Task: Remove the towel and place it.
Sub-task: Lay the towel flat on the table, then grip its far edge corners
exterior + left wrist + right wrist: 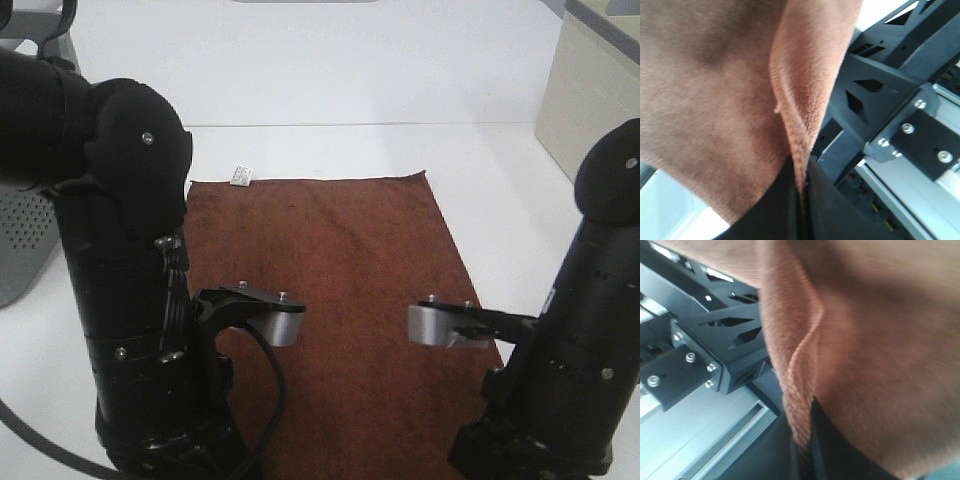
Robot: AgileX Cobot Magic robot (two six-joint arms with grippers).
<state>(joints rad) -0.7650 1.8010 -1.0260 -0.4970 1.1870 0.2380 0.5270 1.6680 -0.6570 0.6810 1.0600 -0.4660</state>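
Note:
The dark brown towel lies spread flat on the white table, with its white tag at the far left corner. Its near end runs down between my two arms. In the left wrist view my left gripper is shut on the towel's hemmed edge, and the cloth hangs off it. In the right wrist view my right gripper is shut on the opposite near edge of the towel. In the exterior high view both grippers' fingertips are out of the picture, below its bottom edge.
A grey perforated basket stands at the left edge behind my left arm. A beige box stands at the far right. The black and silver stand frame shows beyond the towel in the left wrist view and in the right wrist view.

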